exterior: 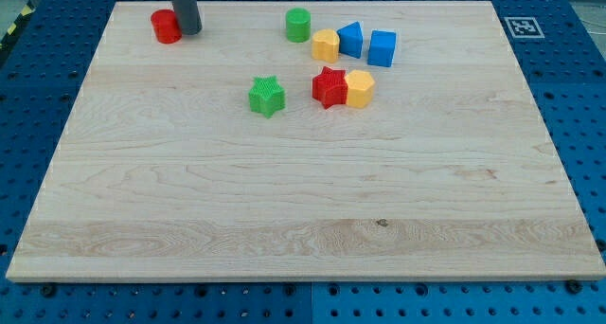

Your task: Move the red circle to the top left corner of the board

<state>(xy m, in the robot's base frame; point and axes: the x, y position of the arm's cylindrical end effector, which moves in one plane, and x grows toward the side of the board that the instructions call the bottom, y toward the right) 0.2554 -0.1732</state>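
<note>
- The light wooden board [303,201] lies on a blue table with holes [578,97].
- The small red circle block [166,26] sits near the board's top left corner, close to the top edge.
- My tip [189,31], the bottom end of a straight dark rod, touches the right side of the red circle block. It is one plain rod, so there is nothing on it to spread or pinch.
- A green round block [298,25] sits near the top middle.
- To its right sit a yellow block [326,45], a blue pointed block [350,40] and a blue square block [382,48], close in a row.
- Lower down, a red star block [329,87] touches another yellow block [360,88].
- A green star block [267,96] sits alone to their left.
- A black and white square tag [522,27] sits past the board's top right corner.
</note>
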